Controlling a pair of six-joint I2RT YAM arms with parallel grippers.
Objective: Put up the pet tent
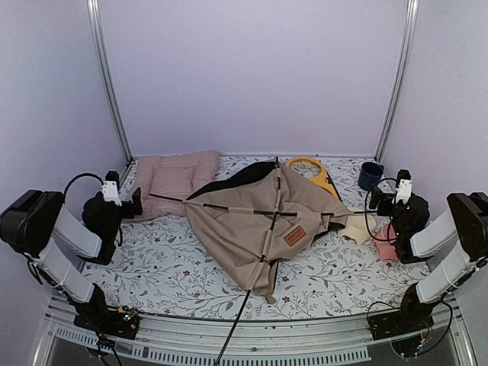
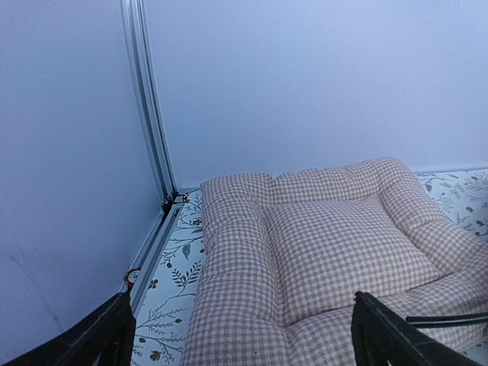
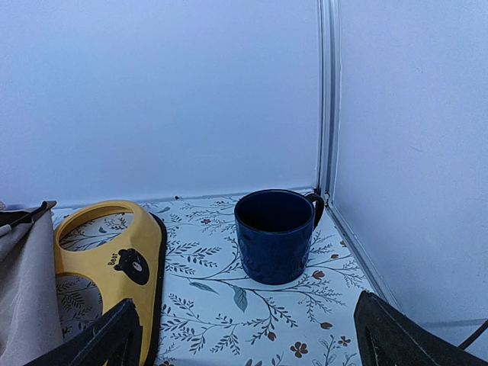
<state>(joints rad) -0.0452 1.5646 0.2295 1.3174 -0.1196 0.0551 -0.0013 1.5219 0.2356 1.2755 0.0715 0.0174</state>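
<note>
Currently the left pincer (image 1: 136,202) and right pincer (image 1: 379,203) gape wide, empty, flanking the collapsed pet tent (image 1: 255,221).

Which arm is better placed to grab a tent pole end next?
Left, probably. The pet tent's pole end lies on the pink cushion right beside the open left gripper. The open right gripper faces the blue mug, with no pole end before it.
</note>
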